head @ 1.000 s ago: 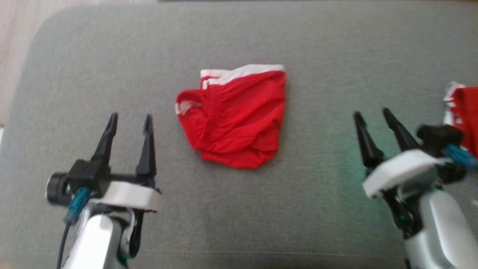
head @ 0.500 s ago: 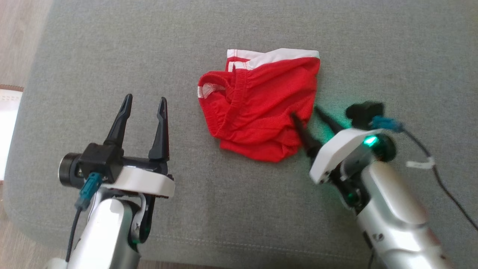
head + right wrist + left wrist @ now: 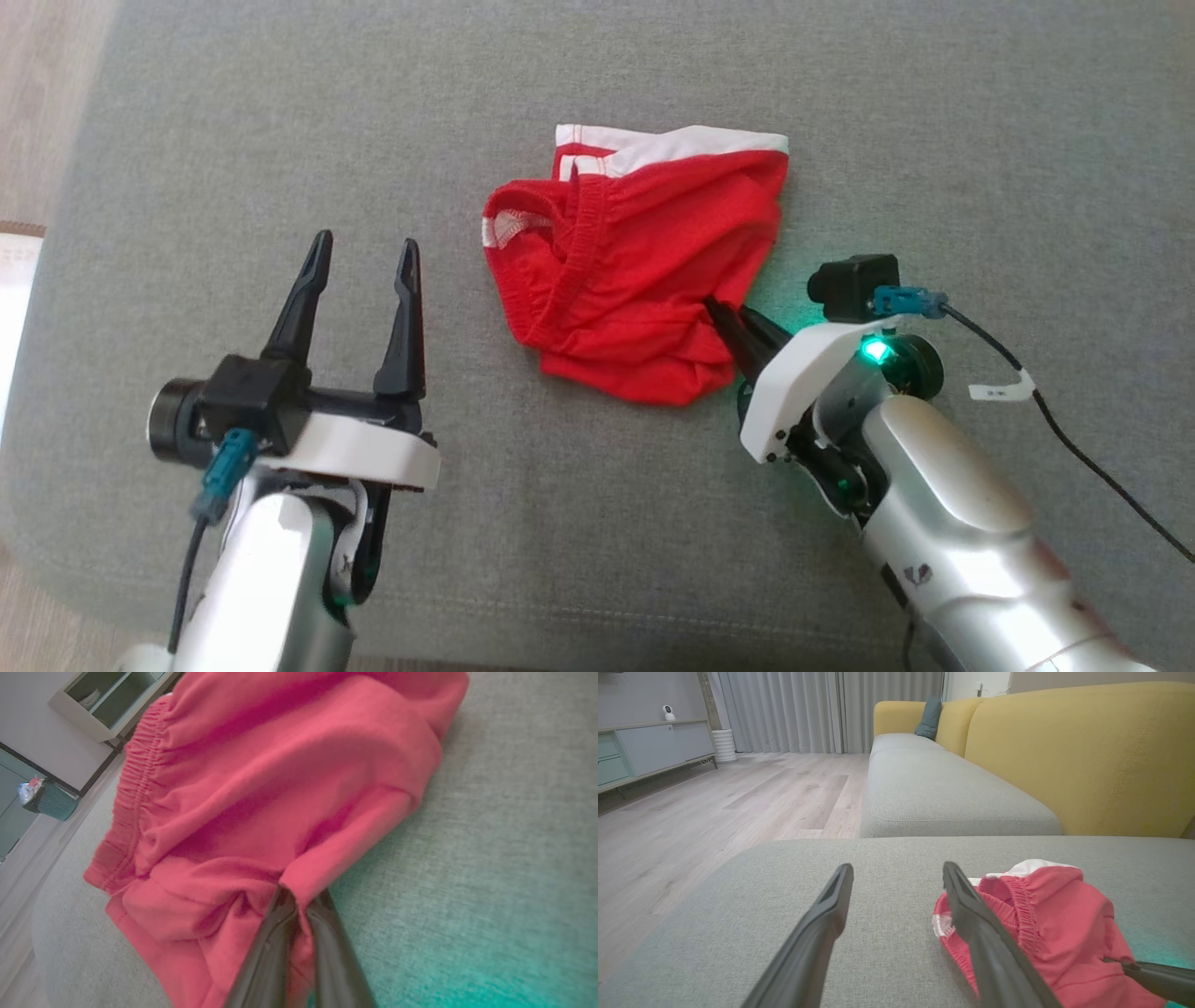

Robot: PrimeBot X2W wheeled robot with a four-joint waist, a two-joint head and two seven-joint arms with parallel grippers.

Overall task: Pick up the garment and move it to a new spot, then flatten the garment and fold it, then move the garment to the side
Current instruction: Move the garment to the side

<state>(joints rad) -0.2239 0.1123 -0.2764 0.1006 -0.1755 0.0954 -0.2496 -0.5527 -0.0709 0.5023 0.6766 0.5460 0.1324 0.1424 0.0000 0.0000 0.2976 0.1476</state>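
In the head view, the right gripper (image 3: pixel 726 317) is now pinching the lower right edge of the red garment (image 3: pixel 635 261). Half a second ago its two fingers were standing apart around that edge. Now they are pressing together with cloth between them. The garment is lying bunched up in the middle of the grey cushion (image 3: pixel 233 140). The left gripper (image 3: pixel 364 245) is waiting to the left of the garment, not touching it. Its jaws are standing wide apart with nothing in them, the same as before.

In the left wrist view, the left gripper's two fingers are pointing over bare cushion, and the garment is lying just to their right.

In the right wrist view, the two dark fingers are squeezing a small fold of red cloth.

So the grab looks done, and lifting is probably coming next. The garment is not off the cushion yet. The pinched fold is small, so it might slip.
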